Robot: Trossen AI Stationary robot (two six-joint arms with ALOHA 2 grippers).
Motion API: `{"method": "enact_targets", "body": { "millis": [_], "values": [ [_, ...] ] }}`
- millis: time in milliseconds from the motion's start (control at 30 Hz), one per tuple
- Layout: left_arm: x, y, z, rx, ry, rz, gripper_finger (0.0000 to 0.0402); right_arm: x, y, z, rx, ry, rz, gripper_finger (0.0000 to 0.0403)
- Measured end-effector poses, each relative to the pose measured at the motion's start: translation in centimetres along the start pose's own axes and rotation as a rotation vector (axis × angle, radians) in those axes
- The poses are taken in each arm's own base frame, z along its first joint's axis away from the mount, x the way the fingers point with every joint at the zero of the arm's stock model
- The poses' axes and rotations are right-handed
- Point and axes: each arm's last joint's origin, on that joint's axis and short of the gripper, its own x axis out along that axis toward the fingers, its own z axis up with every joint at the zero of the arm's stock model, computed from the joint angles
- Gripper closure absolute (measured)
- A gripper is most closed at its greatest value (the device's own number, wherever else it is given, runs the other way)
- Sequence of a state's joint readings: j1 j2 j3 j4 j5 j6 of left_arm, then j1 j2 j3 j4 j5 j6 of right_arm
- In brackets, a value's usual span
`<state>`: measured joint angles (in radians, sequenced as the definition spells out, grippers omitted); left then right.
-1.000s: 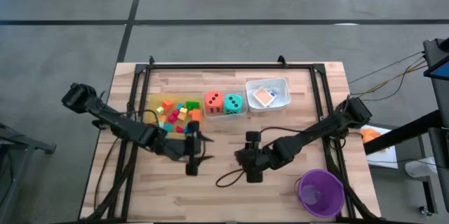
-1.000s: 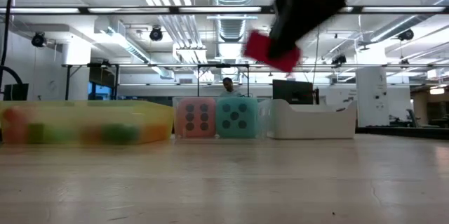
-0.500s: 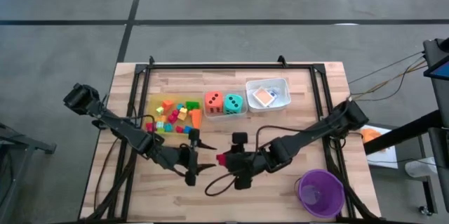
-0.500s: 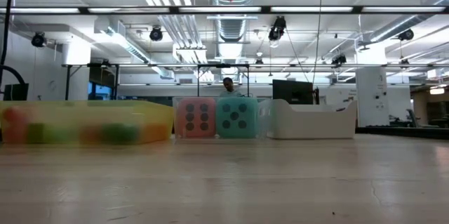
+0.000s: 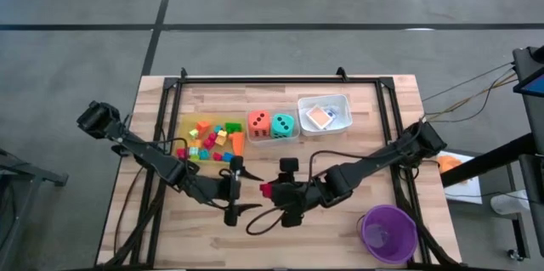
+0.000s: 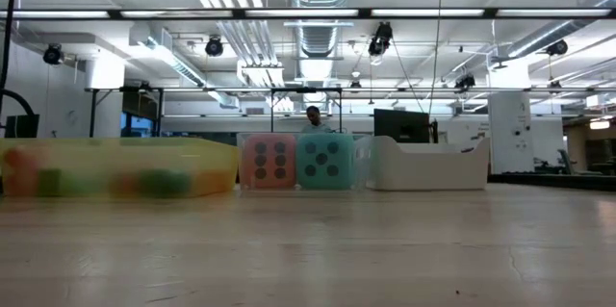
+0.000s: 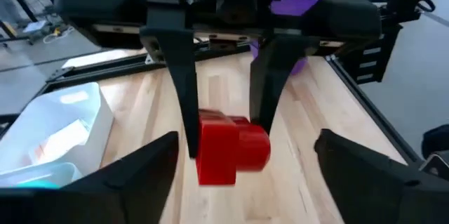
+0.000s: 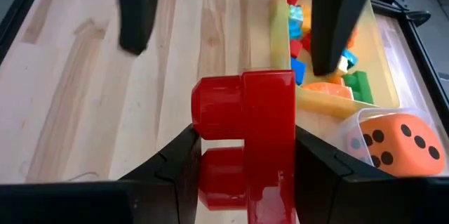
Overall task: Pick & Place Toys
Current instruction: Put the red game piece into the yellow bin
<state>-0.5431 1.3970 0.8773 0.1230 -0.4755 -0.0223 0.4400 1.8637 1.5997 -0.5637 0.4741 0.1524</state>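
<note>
Right hand (image 5: 270, 191) clamps the red block (image 5: 266, 190) mid-worktop; left hand (image 5: 240, 188) faces it, fingers spread. The block looks rigid, light and glossy; take its flat sides.

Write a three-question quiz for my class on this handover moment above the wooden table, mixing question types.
1. True or false: the red block rests on the table.
2. Which end effector grips the block? A) left end effector B) right end effector
3. Fill in: the orange die sits beside the ____ die.

Key: 1 false, it is held in the air. 2 B; the left one is open, facing it. 3 teal.
</note>
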Motion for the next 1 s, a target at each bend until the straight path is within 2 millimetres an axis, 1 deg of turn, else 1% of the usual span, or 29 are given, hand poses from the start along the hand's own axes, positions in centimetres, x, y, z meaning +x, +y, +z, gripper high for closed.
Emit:
{"method": "enact_targets", "body": {
  "millis": [100, 200, 300, 500, 633, 1000],
  "values": [
    [0.2, 0.0, 0.1, 0.017, 0.000, 0.007, 0.0044, 0.0, 0.0, 0.2, 0.011, -0.019, 0.002, 0.0250],
    [0.7, -0.2, -0.2, 0.043, 0.016, 0.013, 0.0023, 0.0, 0.1, 0.3, 0.017, -0.033, 0.005, 0.0250],
    [1.3, -0.4, -0.4, 0.086, 0.032, 0.018, 0.0018, 0.0, 0.1, 0.4, 0.021, -0.041, 0.009, 0.0250],
    [1.8, -0.6, -0.2, 0.143, 0.038, 0.021, 0.0021, 0.0, 0.1, 0.5, 0.022, -0.050, 0.012, 0.0250],
    [1.8, -0.6, -0.1, 0.139, 0.031, 0.021, 0.0050, 0.0, 0.1, 0.5, 0.017, -0.046, 0.014, 0.0250],
    [1.8, -0.6, -0.1, 0.135, 0.031, 0.005, 0.0168, -0.1, 0.3, 0.6, 0.025, -0.057, 0.053, 0.0250]
  ]
}}
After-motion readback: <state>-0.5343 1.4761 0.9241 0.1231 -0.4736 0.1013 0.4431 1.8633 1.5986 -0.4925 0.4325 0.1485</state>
